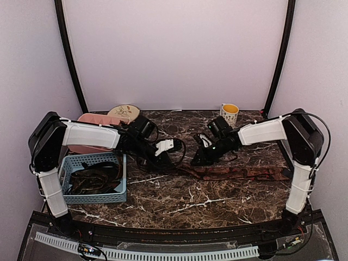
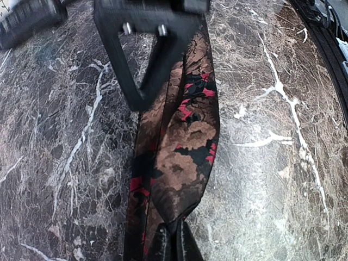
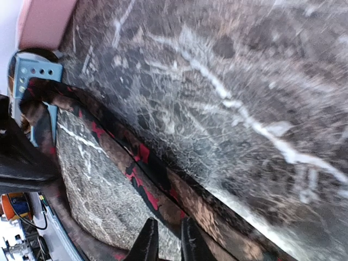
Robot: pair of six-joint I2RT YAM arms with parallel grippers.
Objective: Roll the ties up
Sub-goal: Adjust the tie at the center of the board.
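Observation:
A long reddish-brown patterned tie (image 1: 239, 173) lies across the marble table, from the middle to the right. My left gripper (image 1: 163, 149) is shut on one end of it; the left wrist view shows the fabric (image 2: 185, 147) pinched between the fingertips (image 2: 163, 244). My right gripper (image 1: 198, 157) is low over the tie a little further along, its jaws nearly together on the fabric's edge (image 3: 152, 174), with fingertips (image 3: 148, 239) at the bottom of that view. The right gripper's black finger (image 2: 138, 81) also shows in the left wrist view. More dark ties (image 1: 92, 179) lie in a basket.
A blue plastic basket (image 1: 120, 187) stands at the left front, also in the right wrist view (image 3: 32, 68). A pink tray (image 1: 89, 118) and a plate (image 1: 124, 112) sit behind it. A yellow-rimmed mug (image 1: 229, 114) stands at the back right.

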